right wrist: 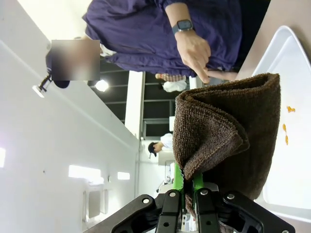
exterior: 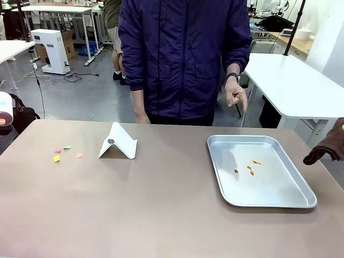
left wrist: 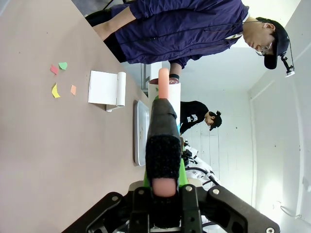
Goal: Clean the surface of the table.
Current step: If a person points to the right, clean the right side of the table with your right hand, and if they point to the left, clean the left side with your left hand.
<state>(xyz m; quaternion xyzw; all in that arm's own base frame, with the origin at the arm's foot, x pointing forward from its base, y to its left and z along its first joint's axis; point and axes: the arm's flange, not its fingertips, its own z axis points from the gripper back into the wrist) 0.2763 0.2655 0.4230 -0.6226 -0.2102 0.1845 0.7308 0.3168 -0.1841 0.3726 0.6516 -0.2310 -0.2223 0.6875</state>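
The left pincer (left wrist: 164, 170) was clenched on a tool (left wrist: 163, 121), a stick with a black sleeve and a peach tip that reached out past its fingers. Ahead of it and off to one side lay the brownish surface (left wrist: 48, 170), bare but for a few paper scraps (left wrist: 56, 91) in pink, green, yellow and orange, and a white folded stand (left wrist: 104, 88) just beyond them. Farther along from this pincer sat a silver tray (left wrist: 141, 131). The right pincer (right wrist: 187, 182) was grasping a brown cloth (right wrist: 228, 126), folded and bunched between its green pads. The tray (right wrist: 291, 170) lay just past the cloth, with small orange bits (right wrist: 286, 128) in it. From the front the cloth (exterior: 328, 148) hung at the right edge of the surface (exterior: 161, 215), near the tray's (exterior: 301, 201) right rim. A person (exterior: 183, 54) in a dark blue jacket stood at the far side, one hand (exterior: 235, 97) with a wristwatch raised beyond the tray. Behind were white-topped tables (exterior: 290, 86), a grey floor and a white box-shaped unit (exterior: 52, 49).
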